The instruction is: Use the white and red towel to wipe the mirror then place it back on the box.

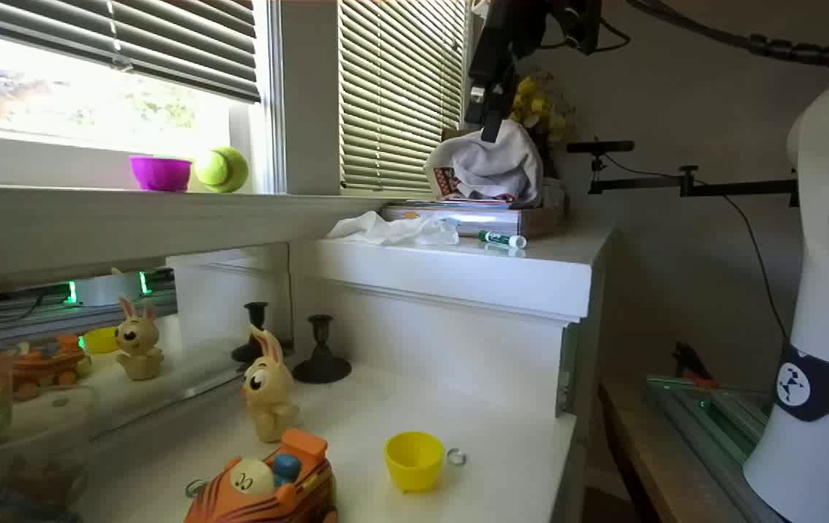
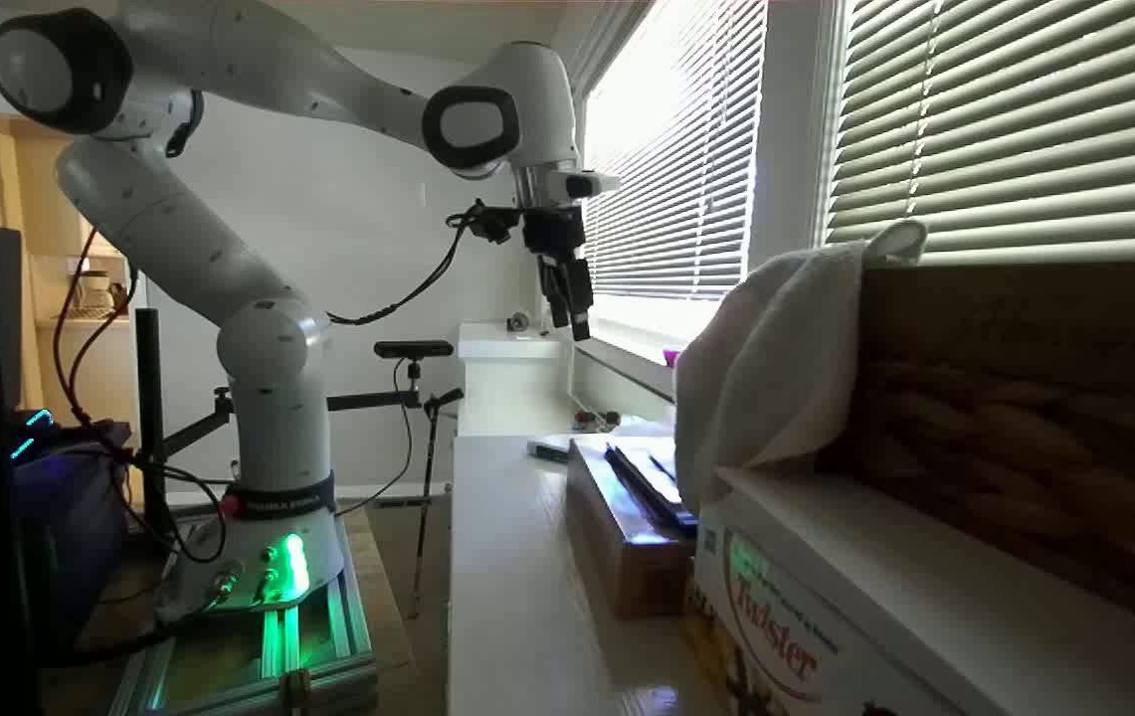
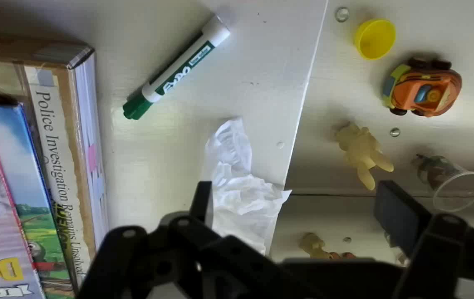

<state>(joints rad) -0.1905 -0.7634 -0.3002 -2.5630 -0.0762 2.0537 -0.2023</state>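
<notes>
White and red towel [image 1: 494, 165], apart from the wide-spread, empty tool [image 3: 299, 203], could be missed and crumpled tissue [image 3: 241, 195] below grabbed if a straight-down move is made.

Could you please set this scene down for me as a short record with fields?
End effector: open, empty, above the upper ledge
Towel: white and red, draped by the basket and Twister box, not gripped
Mirror: along the lower shelf, reflecting the rabbit toy and orange car
Upper ledge: green-capped marker, crumpled white tissue or cloth, books
Lower shelf: also holds a yellow cup
Windowsill: purple bowl, tennis ball
</notes>
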